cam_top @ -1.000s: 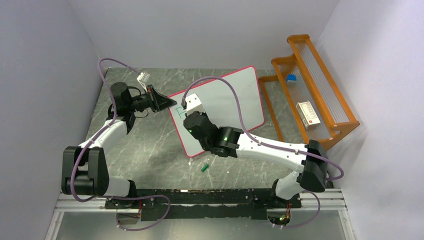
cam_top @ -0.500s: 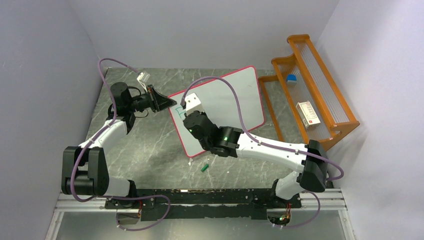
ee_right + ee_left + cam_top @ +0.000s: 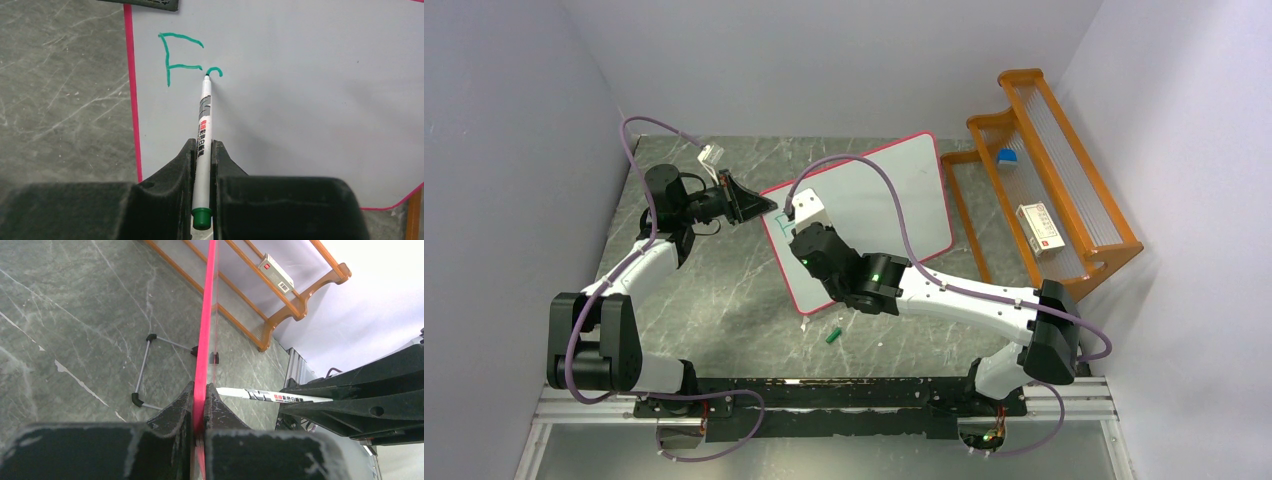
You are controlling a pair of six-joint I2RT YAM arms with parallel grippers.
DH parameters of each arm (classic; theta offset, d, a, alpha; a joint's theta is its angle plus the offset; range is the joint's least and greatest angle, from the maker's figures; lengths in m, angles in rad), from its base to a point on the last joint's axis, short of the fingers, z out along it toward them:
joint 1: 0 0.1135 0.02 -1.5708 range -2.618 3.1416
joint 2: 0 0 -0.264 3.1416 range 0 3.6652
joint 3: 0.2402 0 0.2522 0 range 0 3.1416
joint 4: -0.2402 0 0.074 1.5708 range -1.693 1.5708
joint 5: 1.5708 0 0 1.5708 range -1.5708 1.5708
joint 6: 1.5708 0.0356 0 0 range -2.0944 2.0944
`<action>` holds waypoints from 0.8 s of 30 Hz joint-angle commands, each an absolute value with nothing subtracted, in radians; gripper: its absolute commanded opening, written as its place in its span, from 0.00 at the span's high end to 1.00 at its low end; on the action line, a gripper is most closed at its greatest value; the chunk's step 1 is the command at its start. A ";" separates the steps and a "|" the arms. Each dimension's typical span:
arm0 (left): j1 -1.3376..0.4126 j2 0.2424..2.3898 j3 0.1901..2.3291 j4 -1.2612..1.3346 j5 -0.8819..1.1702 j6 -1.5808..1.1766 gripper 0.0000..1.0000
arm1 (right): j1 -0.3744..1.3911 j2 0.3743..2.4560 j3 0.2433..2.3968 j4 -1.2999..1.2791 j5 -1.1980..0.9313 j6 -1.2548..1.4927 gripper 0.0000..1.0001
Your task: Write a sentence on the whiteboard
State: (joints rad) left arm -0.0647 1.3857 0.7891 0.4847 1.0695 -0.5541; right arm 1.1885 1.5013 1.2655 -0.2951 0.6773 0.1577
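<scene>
On the pink-framed whiteboard (image 3: 300, 125) the green sentence (image 3: 168, 60) starts with F.

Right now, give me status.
Left end effector shut on whiteboard edge. Right end effector shut on marker, tip on whiteboard. Sentence: one letter done. Nothing blocking.

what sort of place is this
Probably a robotics lab test cell: two arms bolted at a marble-patterned table, plain white walls boxing it in, a whiteboard and orange rack as props.
</scene>
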 commanded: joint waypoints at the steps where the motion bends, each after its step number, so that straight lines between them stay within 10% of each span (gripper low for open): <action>1: -0.090 1.405 0.788 0.417 1.091 -0.523 0.95 | 1.181 1.505 1.270 -0.340 0.661 0.175 1.00; 24: -0.091 1.404 0.790 0.410 1.090 -0.518 0.95 | 1.180 1.497 1.259 -0.368 0.697 0.170 1.00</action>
